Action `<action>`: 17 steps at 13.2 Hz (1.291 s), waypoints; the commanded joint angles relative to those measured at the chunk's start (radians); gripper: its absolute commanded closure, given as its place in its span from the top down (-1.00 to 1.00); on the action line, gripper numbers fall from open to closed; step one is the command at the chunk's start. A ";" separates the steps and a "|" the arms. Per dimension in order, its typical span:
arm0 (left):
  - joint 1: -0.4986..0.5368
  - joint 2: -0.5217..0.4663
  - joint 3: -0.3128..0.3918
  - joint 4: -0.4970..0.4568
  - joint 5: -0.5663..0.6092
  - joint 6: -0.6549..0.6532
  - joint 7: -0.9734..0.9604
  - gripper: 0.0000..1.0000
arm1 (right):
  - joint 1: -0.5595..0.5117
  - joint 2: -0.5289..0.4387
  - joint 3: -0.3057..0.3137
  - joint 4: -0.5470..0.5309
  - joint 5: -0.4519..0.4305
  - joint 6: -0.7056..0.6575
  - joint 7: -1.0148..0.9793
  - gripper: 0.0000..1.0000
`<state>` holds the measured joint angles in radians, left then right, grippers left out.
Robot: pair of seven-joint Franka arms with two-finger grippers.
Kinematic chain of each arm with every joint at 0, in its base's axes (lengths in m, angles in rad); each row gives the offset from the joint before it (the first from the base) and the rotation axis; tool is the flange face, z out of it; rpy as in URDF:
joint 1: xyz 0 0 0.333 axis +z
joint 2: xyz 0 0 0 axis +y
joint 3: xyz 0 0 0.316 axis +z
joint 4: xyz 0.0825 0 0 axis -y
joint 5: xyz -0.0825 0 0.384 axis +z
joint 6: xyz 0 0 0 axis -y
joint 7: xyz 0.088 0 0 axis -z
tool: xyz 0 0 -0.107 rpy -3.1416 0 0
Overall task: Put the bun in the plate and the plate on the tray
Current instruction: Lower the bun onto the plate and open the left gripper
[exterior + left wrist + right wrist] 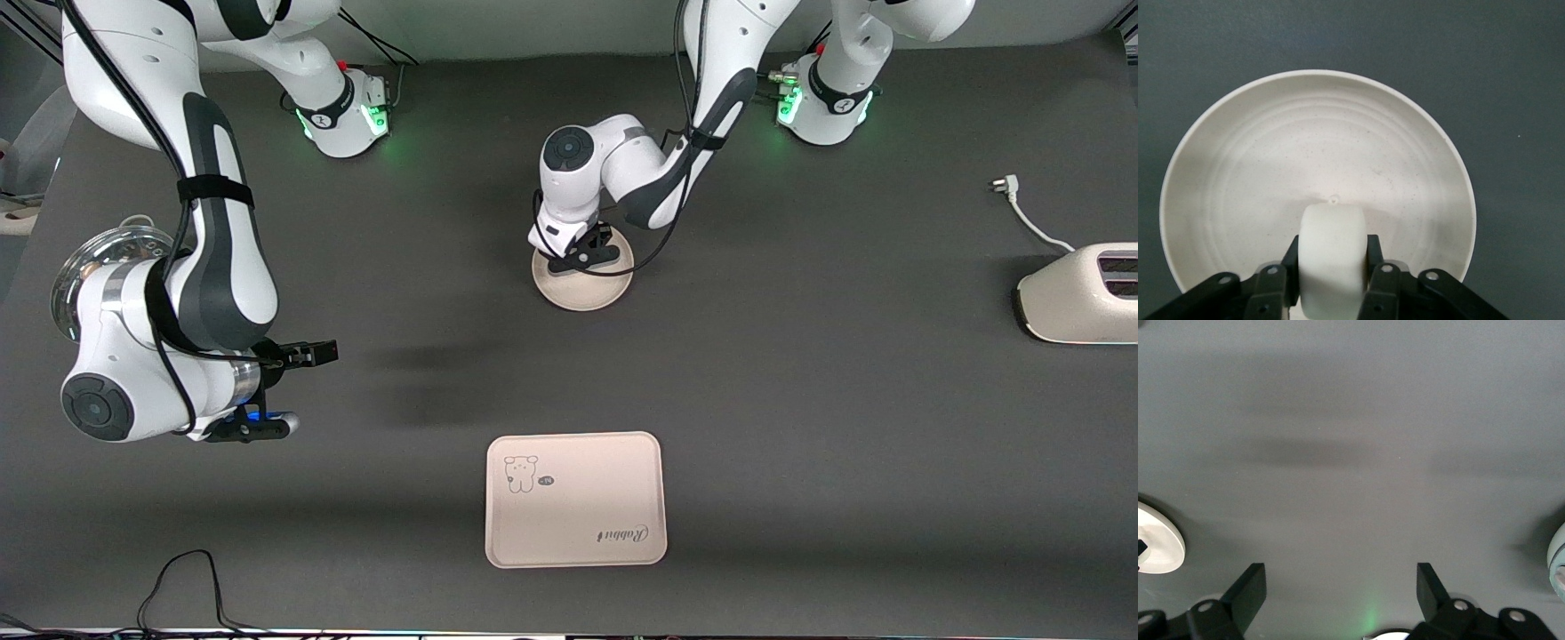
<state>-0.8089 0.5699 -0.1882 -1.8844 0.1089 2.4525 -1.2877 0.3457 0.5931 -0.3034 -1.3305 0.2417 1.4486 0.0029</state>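
Observation:
The round cream plate (582,298) lies on the dark mat mid-table, farther from the front camera than the tray (576,507). My left gripper (582,253) is low over the plate and is shut on the bun. The bun (1333,257) is an off-white lump between the black fingers (1373,252) over the plate's inside (1318,147) in the left wrist view. I cannot tell whether it touches the plate. In the front view the gripper hides the bun. My right gripper (298,391) waits open and empty over bare mat at the right arm's end; the right wrist view shows it too (1341,577).
A cream toaster (1080,293) stands at the left arm's end of the table, with its white cord and plug (1022,213) lying farther from the front camera. The tray has nothing on it. A black cable (191,569) loops near the table's front edge.

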 commanded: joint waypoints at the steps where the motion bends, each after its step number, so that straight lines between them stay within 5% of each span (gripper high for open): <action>1: -0.019 0.027 0.013 0.013 0.034 0.016 -0.027 -0.09 | 0.009 -0.004 -0.006 -0.012 0.013 0.012 0.009 1.00; 5: -0.019 0.028 0.013 0.013 0.037 0.022 -0.027 0.26 | 0.009 -0.006 -0.006 -0.033 0.008 0.012 0.000 1.00; 8: -0.019 -0.021 0.010 0.013 0.037 -0.035 -0.022 1.00 | 0.009 -0.007 -0.006 -0.039 0.007 0.012 -0.001 1.00; 14: 0.080 -0.273 0.009 0.014 0.002 -0.285 0.080 1.00 | 0.021 -0.012 -0.006 -0.067 0.017 0.033 0.014 1.00; 17: 0.207 -0.321 0.010 0.094 -0.008 -0.424 0.195 1.00 | 0.091 -0.090 -0.011 -0.215 0.021 0.128 0.038 1.00</action>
<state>-0.6783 0.2705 -0.1727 -1.8320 0.1215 2.1077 -1.1737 0.3717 0.5867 -0.3034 -1.4148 0.2464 1.5053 0.0040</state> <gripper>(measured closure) 0.000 0.000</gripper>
